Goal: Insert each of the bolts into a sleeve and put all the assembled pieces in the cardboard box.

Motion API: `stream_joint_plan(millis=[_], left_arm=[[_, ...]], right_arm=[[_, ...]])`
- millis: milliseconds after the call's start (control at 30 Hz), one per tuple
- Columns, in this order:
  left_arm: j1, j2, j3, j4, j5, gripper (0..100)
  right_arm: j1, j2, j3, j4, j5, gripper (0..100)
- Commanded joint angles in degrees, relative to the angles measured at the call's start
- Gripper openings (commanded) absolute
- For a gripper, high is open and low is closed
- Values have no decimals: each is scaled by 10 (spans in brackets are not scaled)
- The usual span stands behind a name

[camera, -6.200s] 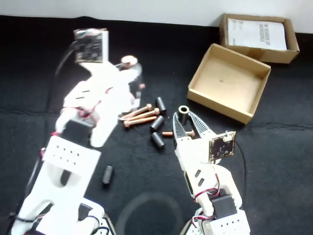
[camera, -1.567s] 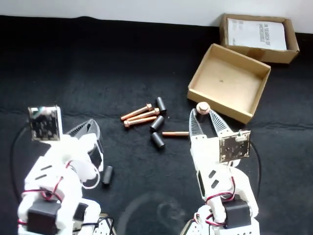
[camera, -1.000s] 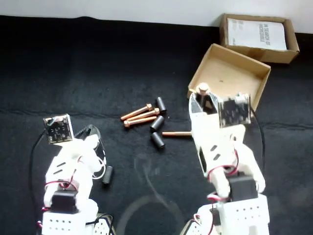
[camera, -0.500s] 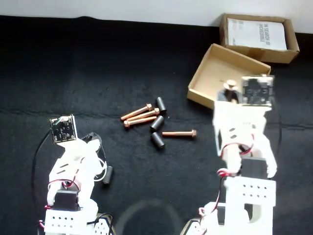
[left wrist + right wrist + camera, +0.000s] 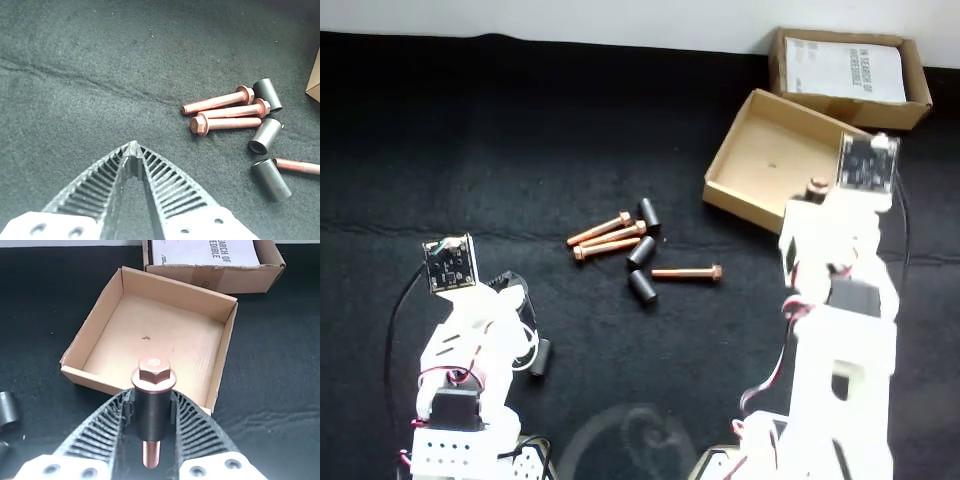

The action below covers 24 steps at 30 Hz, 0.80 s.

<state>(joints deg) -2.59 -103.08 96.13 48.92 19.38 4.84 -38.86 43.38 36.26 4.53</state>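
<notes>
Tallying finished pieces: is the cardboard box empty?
Empty: the cardboard box shows a bare floor; the right tool grips one assembled piece.

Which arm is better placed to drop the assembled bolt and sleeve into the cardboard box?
Right. The right hand grips the sleeved bolt upright by the cardboard box's near wall. The left hand is shut and empty, far from the box.

Copper metal bolts [image 5: 608, 236] and black cylindrical sleeves [image 5: 641, 250] lie on the counter [image 5: 520, 130] left of the open brown cardboard box [image 5: 770, 160], a second carton [image 5: 776, 58] behind it
</notes>
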Motion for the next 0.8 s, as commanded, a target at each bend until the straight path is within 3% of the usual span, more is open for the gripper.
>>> stream_joint_plan(millis=[0, 767], left_arm=[[-2, -4, 10, 1, -2, 11], [-6, -4, 10, 2, -2, 10]], right_arm=[[7, 67, -118, -3, 4, 6], [19, 524, -526, -1, 4, 6]])
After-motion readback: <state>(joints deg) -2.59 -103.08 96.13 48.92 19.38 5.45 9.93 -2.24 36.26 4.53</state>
